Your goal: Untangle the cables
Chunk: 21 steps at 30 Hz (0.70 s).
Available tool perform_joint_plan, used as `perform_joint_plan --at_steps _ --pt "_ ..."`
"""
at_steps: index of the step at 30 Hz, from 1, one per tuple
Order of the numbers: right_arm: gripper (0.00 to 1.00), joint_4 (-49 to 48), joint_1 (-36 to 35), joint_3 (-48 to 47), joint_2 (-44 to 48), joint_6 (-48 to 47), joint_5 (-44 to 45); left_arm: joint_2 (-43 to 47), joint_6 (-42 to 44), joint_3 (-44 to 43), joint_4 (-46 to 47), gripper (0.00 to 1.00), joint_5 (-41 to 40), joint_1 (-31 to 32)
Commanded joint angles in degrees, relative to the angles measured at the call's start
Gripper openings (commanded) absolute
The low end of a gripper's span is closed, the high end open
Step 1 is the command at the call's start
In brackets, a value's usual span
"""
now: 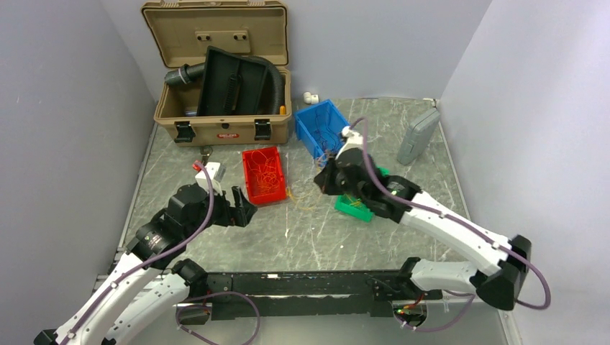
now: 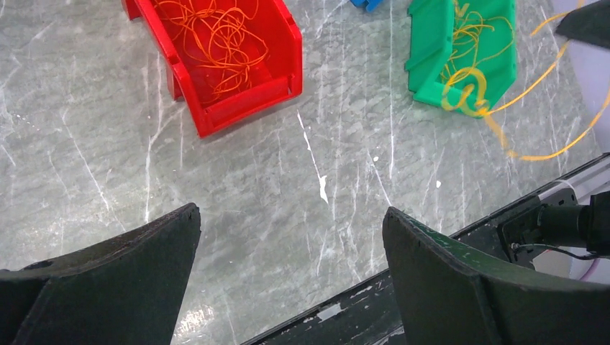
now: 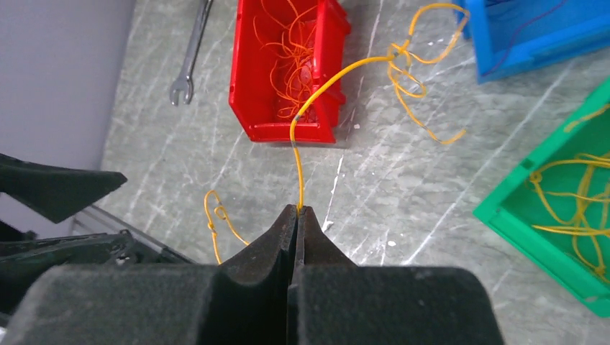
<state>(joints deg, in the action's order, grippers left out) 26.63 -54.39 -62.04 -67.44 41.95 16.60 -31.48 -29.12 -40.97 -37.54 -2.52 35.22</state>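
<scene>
Three bins are counted on the tabletop: a red bin, a blue bin behind it to the right, and a green bin to its right. Orange cables are tangled inside the red bin, and yellow cables are seen in the green bin. One yellow cable, passing across the red bin's corner, is pinched in the fully closed right gripper. The left gripper, just left of the red bin, is spread wide and holds nothing. One wrench lies left of the red bin, and one tan case stands behind it.

Orange cables fill the red bin, yellow cables the green bin.
</scene>
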Motion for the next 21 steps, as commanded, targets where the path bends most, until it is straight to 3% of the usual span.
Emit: perform_joint_plan --at_steps 1,9,16,21 --pt "0.0 5.2 7.5 1.3 6.7 -0.8 -13.4 -0.5 1.2 -2.9 1.9 0.99 1.6 -0.3" --pt "0.0 11.5 19.4 5.3 12.4 -1.9 -28.0 0.2 0.3 -1.9 2.7 0.99 2.0 -0.2" --pt "0.01 12.5 25.5 9.7 13.5 -0.5 -31.0 0.2 0.4 -2.5 2.1 0.99 2.0 -0.3" --pt "0.01 11.5 33.7 11.8 9.9 -2.1 -34.3 0.5 0.6 -2.8 1.4 0.99 2.0 -0.2"
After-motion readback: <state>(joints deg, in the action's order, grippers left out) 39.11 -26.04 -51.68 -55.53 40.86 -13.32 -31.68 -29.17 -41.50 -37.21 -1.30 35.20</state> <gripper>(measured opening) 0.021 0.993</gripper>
